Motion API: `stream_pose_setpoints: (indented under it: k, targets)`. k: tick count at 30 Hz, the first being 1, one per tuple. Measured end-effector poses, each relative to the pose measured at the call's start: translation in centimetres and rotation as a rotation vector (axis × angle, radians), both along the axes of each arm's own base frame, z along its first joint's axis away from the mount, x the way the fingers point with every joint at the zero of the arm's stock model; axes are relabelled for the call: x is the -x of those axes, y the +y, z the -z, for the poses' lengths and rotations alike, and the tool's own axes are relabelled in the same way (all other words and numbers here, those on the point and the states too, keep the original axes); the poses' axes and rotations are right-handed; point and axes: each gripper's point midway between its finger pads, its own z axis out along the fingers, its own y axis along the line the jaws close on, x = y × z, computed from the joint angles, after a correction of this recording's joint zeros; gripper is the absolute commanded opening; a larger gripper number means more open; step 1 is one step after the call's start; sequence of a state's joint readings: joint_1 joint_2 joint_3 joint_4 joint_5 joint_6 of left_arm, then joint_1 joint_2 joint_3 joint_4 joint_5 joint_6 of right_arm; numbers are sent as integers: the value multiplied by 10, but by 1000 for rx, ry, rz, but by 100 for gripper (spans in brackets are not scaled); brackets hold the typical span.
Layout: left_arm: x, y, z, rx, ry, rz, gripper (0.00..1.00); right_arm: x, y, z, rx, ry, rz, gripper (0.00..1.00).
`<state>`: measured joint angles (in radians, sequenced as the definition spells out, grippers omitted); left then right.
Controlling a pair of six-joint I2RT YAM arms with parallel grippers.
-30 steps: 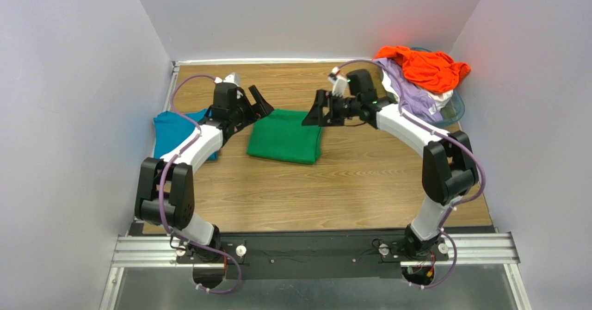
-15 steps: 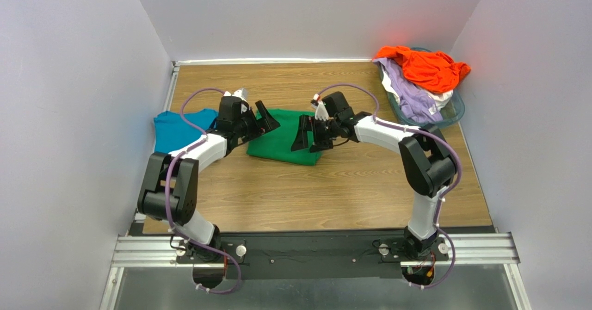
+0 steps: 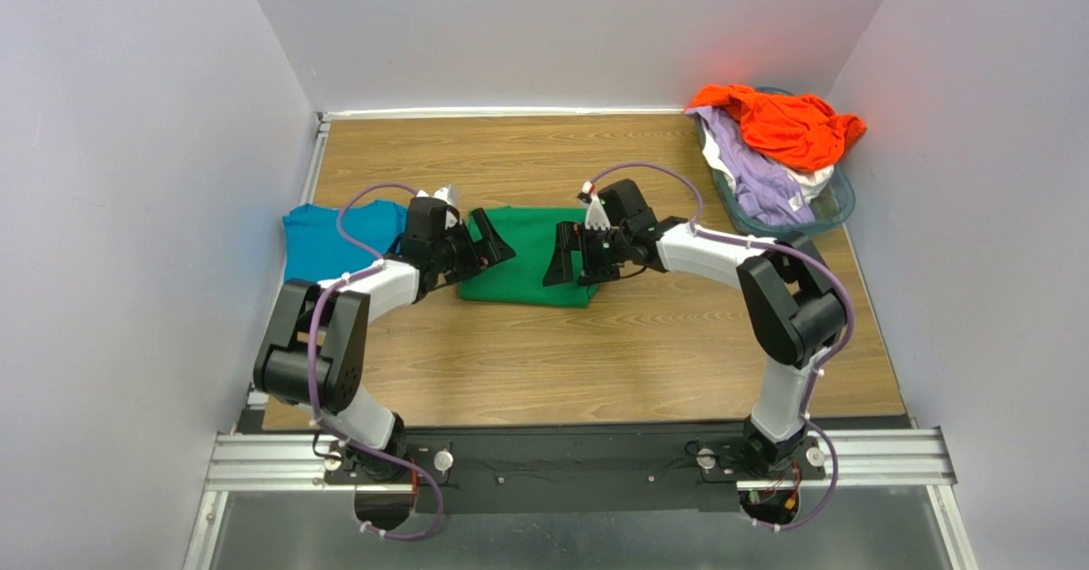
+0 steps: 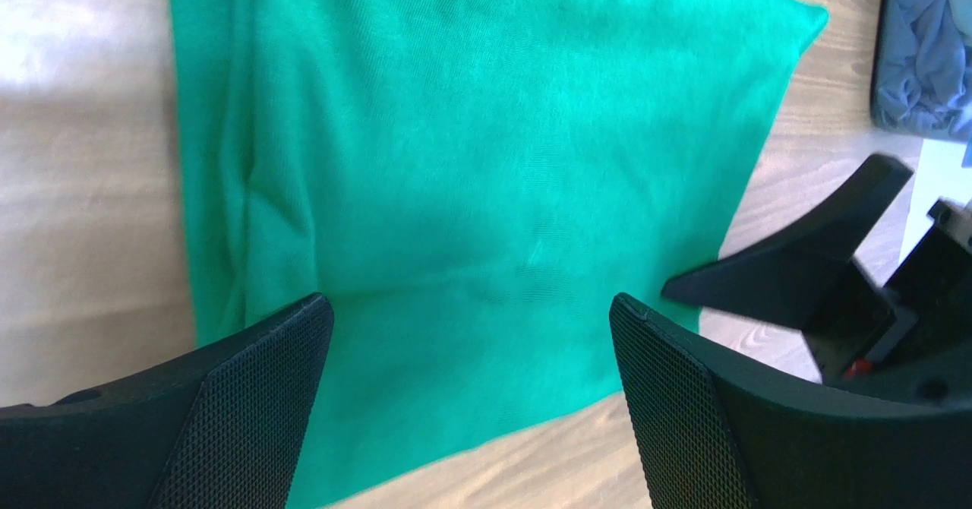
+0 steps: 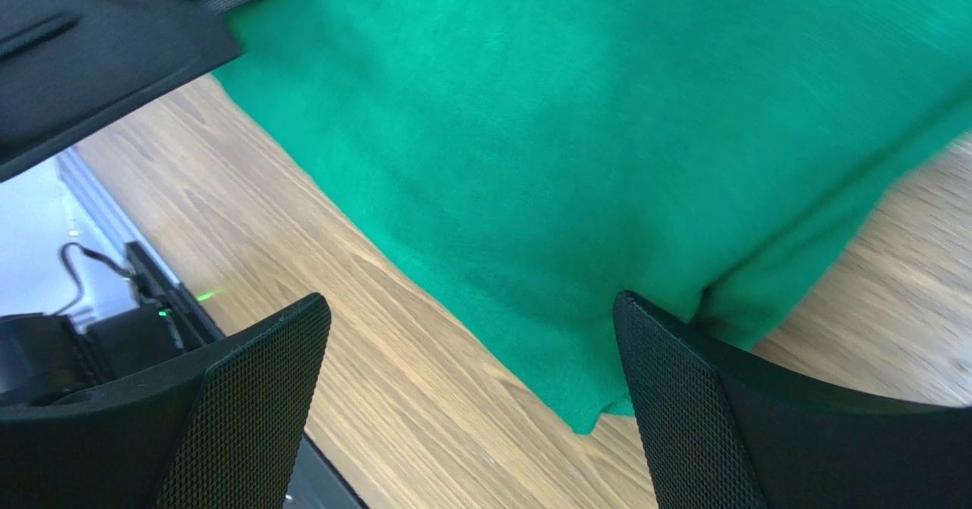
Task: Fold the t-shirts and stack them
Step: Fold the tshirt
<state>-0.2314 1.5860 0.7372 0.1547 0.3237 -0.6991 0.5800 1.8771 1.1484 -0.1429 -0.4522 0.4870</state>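
Top external: both jaws, spread wide, hide side edges of the green t-shirt (image 3: 522,259)

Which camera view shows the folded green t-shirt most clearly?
The left wrist view: the green t-shirt fills most of it, with its folded edge and one corner sharp. The top external view shows it small, with the left gripper and right gripper over its sides. The right wrist view shows only one part, slightly blurred.
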Motion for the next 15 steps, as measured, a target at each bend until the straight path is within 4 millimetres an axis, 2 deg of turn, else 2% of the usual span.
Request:
stream_pose_setpoints:
  k: [4, 7, 8, 9, 10, 12, 13, 14, 15]
  targets:
    - [14, 6, -13, -8, -10, -13, 98, 4, -9, -7, 20, -19, -12, 100]
    - [19, 14, -45, -16, -78, -43, 98, 8, -14, -26, 19, -49, -28, 100]
    - [20, 17, -58, -21, -107, -57, 98, 8, -16, -36, 13, -70, -29, 100]
    - [19, 20, -61, -29, -118, -71, 98, 10, -18, -51, 5, -95, -27, 100]
    - [21, 23, -87, -25, -176, -86, 98, 10, -20, -61, -2, -115, -25, 100]
    - [23, 32, -114, -39, -235, -126, 98, 10, -26, -94, -19, -190, -2, 100]
    - [23, 36, -126, -44, -263, -144, 98, 10, -28, -101, -19, -208, 9, 100]
    - [24, 38, -143, -41, -305, -158, 98, 11, -34, -128, -38, -274, 34, 100]
    - [24, 42, -152, -44, -329, -173, 98, 11, -38, -139, -44, -303, 53, 100]
